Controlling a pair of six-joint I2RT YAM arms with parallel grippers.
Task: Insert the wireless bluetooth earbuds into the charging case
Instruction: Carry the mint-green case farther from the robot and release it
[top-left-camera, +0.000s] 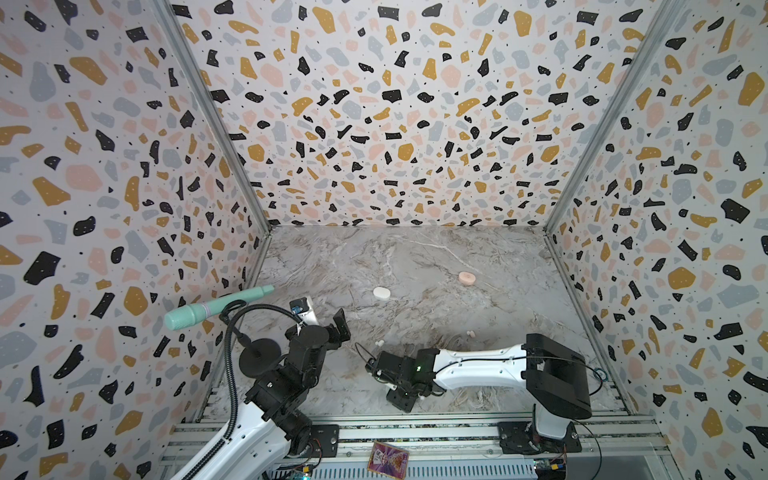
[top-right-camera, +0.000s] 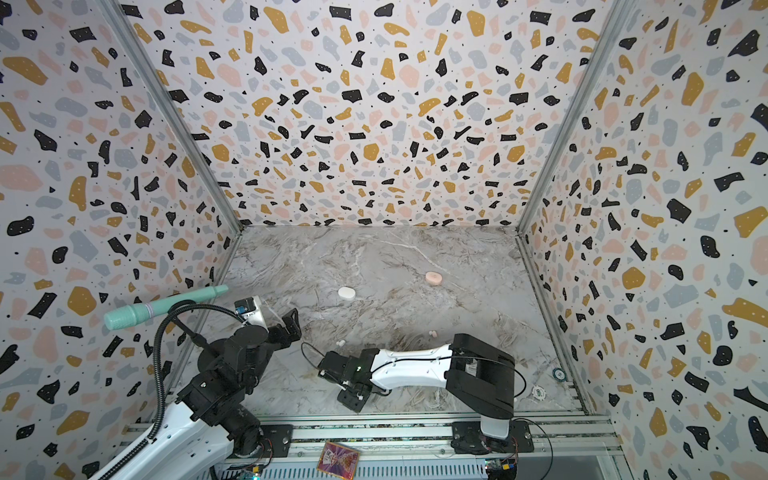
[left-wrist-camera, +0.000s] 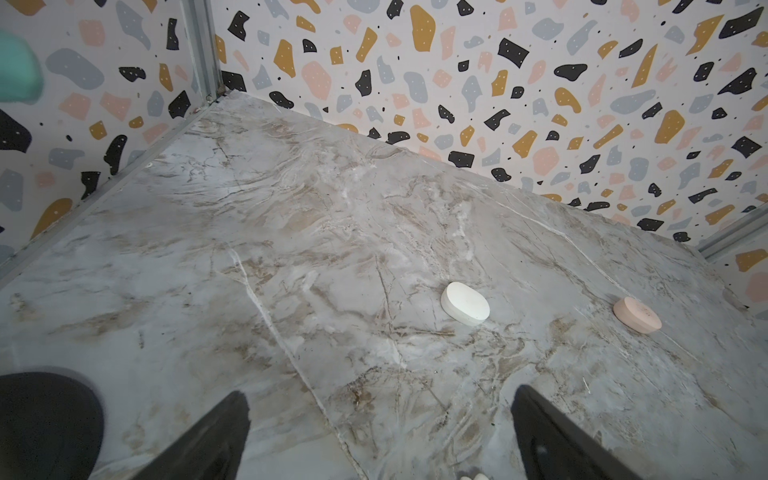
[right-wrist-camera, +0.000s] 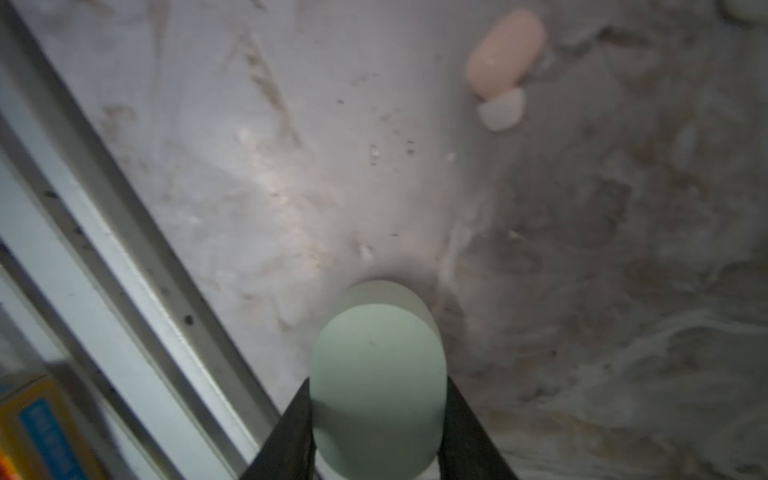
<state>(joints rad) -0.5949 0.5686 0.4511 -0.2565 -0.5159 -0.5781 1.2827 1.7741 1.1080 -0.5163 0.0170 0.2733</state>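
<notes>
Reaching in from the front-right base with the right arm, forearm laid almost level just above the marble surface and pointing toward the left side, wrist tipped down near the front middle. Gripping a mint case with the right pincer, set narrow: both black fingers pressed against the case's long sides in the right wrist view, low at the surface and near the front rail. Hidden under the wrist in both top views.

Holding the left arm folded at the front left, elbow bent, with the left pincer raised clear of the surface, spread wide and empty, aimed toward the back.

Lying loose on the surface: a pink earbud just behind the right forearm and a white earbud just beyond the right wrist, well apart from each other. Farther back, shut and apart from each other: a white case and a pink case.
</notes>
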